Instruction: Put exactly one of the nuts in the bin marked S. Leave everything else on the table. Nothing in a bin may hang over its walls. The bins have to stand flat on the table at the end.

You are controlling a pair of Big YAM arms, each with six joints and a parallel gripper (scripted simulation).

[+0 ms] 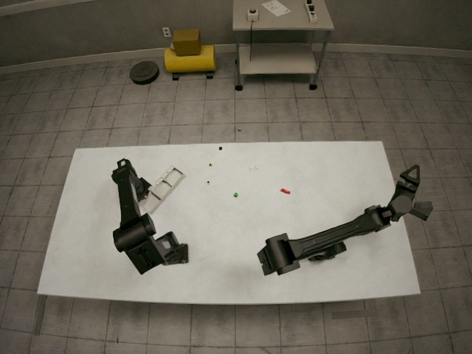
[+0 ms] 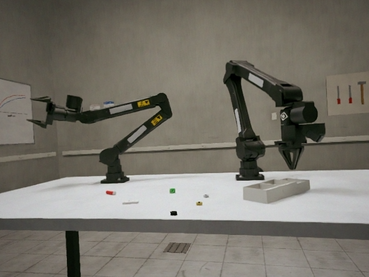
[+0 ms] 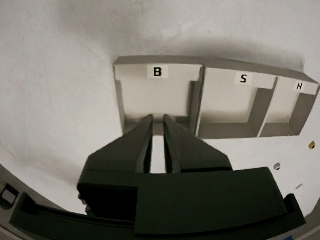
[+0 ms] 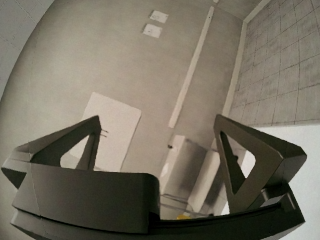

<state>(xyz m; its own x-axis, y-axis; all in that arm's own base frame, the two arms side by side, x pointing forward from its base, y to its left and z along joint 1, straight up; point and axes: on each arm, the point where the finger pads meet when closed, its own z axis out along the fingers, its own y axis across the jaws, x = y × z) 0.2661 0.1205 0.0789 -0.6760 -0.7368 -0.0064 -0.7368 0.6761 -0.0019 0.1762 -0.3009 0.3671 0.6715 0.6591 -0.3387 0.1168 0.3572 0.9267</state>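
Observation:
The grey bin block (image 1: 150, 206) (image 2: 256, 195) has three compartments, B, S and H. It lies flat. The S bin (image 3: 225, 100) is the middle one, and I see nothing inside it. A small silver nut (image 1: 208, 182) (image 2: 206, 195) (image 3: 277, 166) and a brass-coloured nut (image 1: 210, 164) (image 2: 199, 203) (image 3: 312, 145) lie on the table beside the block. My left gripper (image 2: 293, 167) (image 3: 158, 121) is all but shut, with only a narrow empty gap, above the block and over B's near wall in the left wrist view. My right gripper (image 2: 29, 109) (image 4: 157, 121) is wide open and empty, high past the table's side edge.
A black piece (image 1: 220, 147) (image 2: 173, 213) lies near the table edge. A green piece (image 1: 235, 195) (image 2: 172, 190), a red cylinder (image 1: 285, 191) (image 2: 110, 193) and a thin white piece (image 2: 130, 202) lie farther from the bins. The right arm reaches past the table's side edge.

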